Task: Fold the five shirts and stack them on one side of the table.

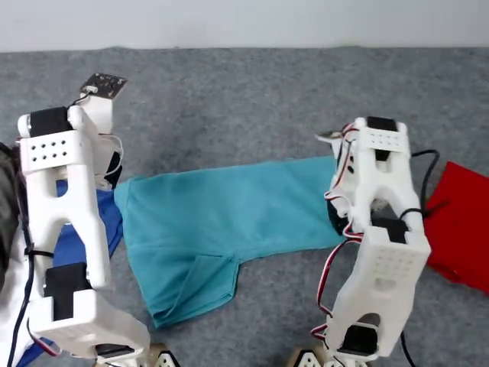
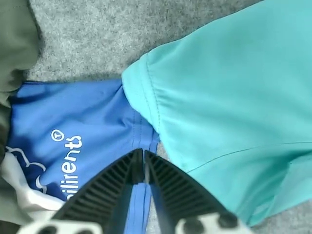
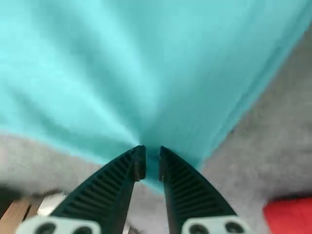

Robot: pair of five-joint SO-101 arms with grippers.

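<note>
Teal thin-fabric shirt point(image 1: 221, 214), likely light and floppy, best taken by its edge: right tool point(image 3: 149, 163) pinches that edge; left tool point(image 2: 144, 163) is shut and empty above a blue printed shirt point(image 2: 83, 122).

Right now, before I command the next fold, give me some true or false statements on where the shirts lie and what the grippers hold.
1. The right gripper is shut on the teal shirt. True.
2. The red shirt lies on the teal shirt. False: it lies apart from it, on the grey mat.
3. The teal shirt's edge overlaps the blue shirt. True.
4. The left gripper is wide open. False: it is shut and empty above the blue shirt.
</note>
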